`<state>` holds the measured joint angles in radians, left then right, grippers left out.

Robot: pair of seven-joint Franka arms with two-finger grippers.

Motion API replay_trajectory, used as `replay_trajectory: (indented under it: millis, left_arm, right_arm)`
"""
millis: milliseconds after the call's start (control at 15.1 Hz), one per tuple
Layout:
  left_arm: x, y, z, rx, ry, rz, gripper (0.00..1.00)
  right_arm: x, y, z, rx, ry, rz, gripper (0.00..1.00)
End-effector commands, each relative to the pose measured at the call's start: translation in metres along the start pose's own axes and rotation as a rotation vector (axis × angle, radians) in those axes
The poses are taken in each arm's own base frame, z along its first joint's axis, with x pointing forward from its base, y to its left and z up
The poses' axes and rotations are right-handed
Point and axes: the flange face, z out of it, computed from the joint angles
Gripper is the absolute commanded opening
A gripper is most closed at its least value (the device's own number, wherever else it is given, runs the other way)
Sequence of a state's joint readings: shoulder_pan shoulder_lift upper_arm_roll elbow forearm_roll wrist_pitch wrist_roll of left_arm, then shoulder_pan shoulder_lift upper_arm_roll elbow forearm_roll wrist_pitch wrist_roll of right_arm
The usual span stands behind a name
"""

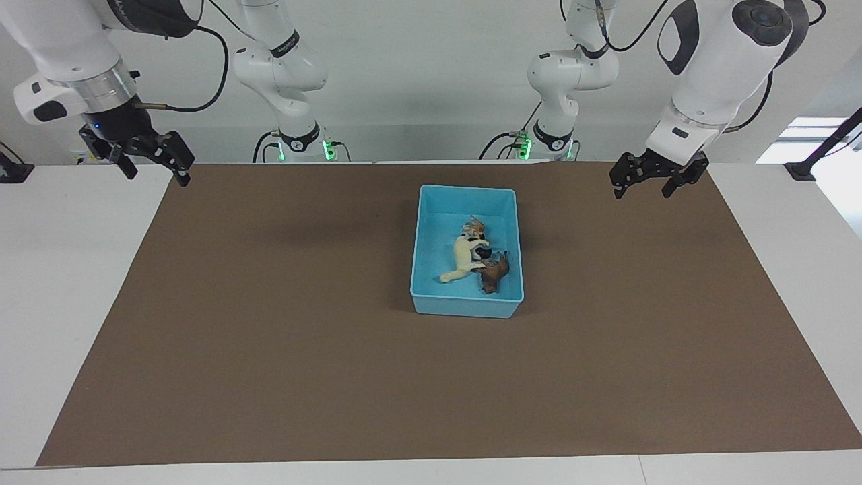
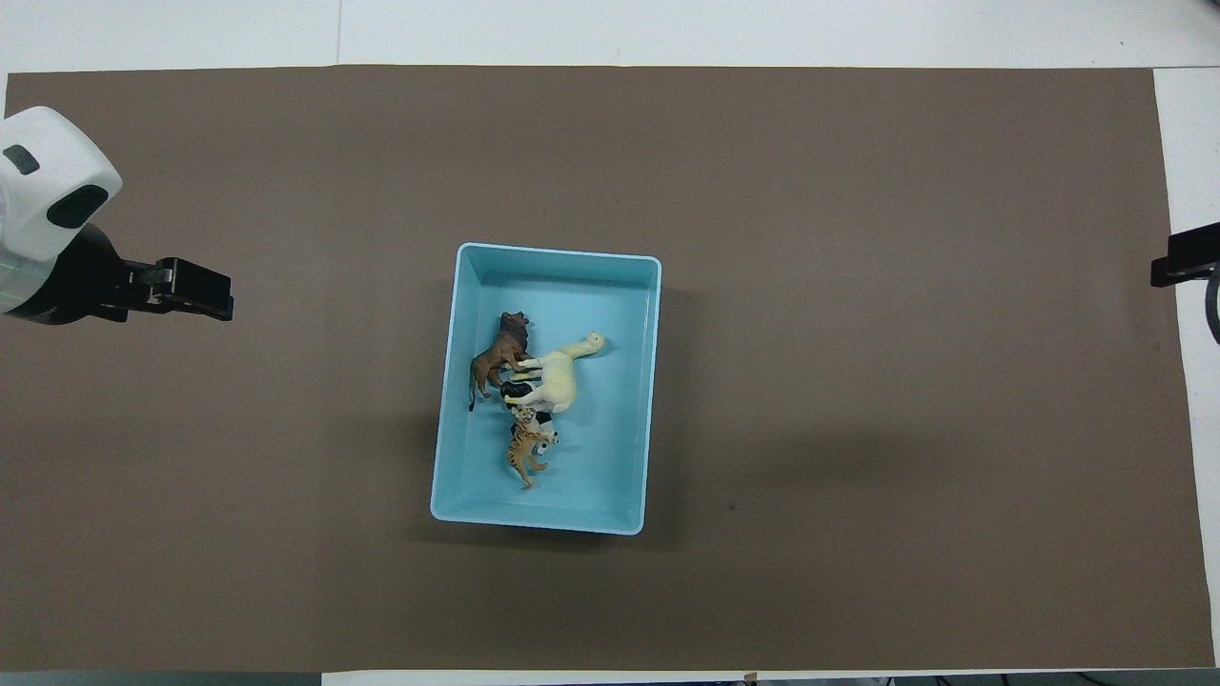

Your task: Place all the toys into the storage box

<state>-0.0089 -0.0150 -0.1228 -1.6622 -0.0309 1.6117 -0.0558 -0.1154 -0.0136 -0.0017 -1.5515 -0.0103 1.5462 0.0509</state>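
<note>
The light blue storage box (image 1: 467,188) stands in the middle of the brown mat, and it also shows in the overhead view (image 2: 558,252). All four toys lie in it, bunched together. They are the orange tiger (image 2: 526,453), the cream horse (image 2: 558,376), the brown animal (image 2: 498,357) and the panda (image 2: 518,391), which is mostly hidden under the horse. My left gripper (image 1: 641,190) hangs open and empty over the mat's edge at the left arm's end. My right gripper (image 1: 157,176) hangs open and empty over the mat's edge at the right arm's end.
The brown mat (image 1: 269,337) covers most of the white table (image 1: 67,269). Nothing else lies on it. Both arms are raised at the table's ends, away from the box.
</note>
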Motion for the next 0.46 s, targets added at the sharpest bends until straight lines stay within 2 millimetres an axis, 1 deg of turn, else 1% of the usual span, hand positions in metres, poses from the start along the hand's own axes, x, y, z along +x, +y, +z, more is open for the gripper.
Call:
replay_trajectory:
  millis: [0,396]
  left_arm:
    - [-0.0033,0.0012,-0.0066,-0.022,0.017,0.009,1.0]
    - [-0.0052,0.0028,-0.0078,-0.02,0.021,0.013,1.0]
  right_arm:
    - [0.0014,0.0025,-0.0021,0.019,0.003,-0.012,1.0]
    - [-0.0001,-0.0016,-0.0028,0.019,0.002,-0.018,1.0]
